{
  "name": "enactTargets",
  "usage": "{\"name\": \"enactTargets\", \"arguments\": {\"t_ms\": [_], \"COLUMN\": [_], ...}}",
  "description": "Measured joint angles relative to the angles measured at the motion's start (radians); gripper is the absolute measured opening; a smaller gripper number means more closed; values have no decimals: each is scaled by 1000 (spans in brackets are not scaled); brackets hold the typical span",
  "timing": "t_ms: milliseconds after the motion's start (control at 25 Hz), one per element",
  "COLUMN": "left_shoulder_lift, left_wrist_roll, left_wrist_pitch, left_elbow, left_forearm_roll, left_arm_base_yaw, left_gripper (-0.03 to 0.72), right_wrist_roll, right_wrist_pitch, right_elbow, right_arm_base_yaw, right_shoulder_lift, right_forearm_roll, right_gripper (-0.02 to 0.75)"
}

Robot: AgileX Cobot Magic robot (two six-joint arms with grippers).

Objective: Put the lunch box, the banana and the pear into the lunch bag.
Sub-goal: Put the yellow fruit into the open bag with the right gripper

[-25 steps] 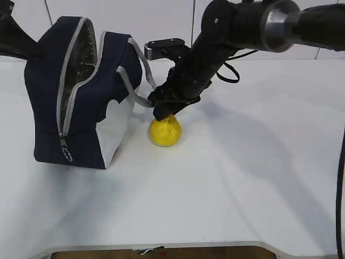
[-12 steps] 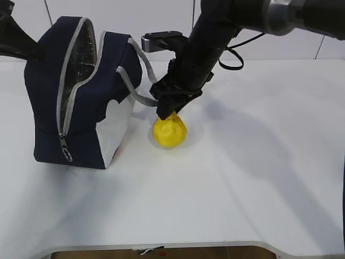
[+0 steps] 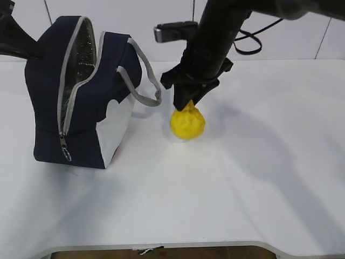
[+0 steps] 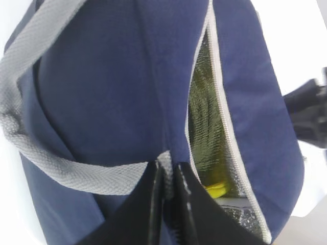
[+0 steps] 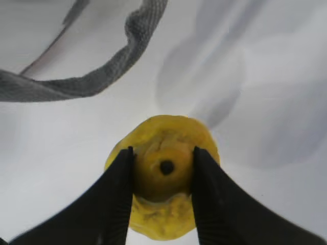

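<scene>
Presently the right gripper (image 5: 162,168) clamps the pear (image 5: 162,176) by its narrow top; lift straight, clear the lunch bag (image 3: 46,108) rim, then lower into its opening.

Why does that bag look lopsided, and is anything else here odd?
The bag leans because the left gripper pinches its fabric beside the open zipper, holding the mouth open. The right gripper clamps the pear by its narrow top. Nothing looks spilled or damaged.
</scene>
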Motion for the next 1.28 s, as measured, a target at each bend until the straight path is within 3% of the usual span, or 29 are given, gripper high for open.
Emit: {"name": "enactTargets", "arguments": {"t_ms": [280,440,640,800,920,1280], "left_shoulder_lift": [0,0,0,0,0,0], "left_wrist_roll": [0,0,0,0,0,0], "left_wrist_pitch": [-2,-2,13,37,59,75], "left_elbow": [0,0,0,0,0,0], "left_forearm_roll": [0,0,-20,-74,-104,-115], "left_arm_base_yaw": [0,0,0,0,0,0], "left_gripper": [22,22,22,22,22,22], "right_wrist_roll": [48,45,-104,-167,-229,-272], "right_wrist_pitch": [19,13,-195,-301,-340,-429], "right_elbow": [-29,-120,-149,-153,-153,-153], "right_arm_base_yaw": [0,0,0,0,0,0], "right_shoulder_lift": [-161,-175,-165,-95,-20,105], "right_forearm_roll": [38,226,546,686,755,796], "right_gripper": [281,281,281,281,281,289]}}
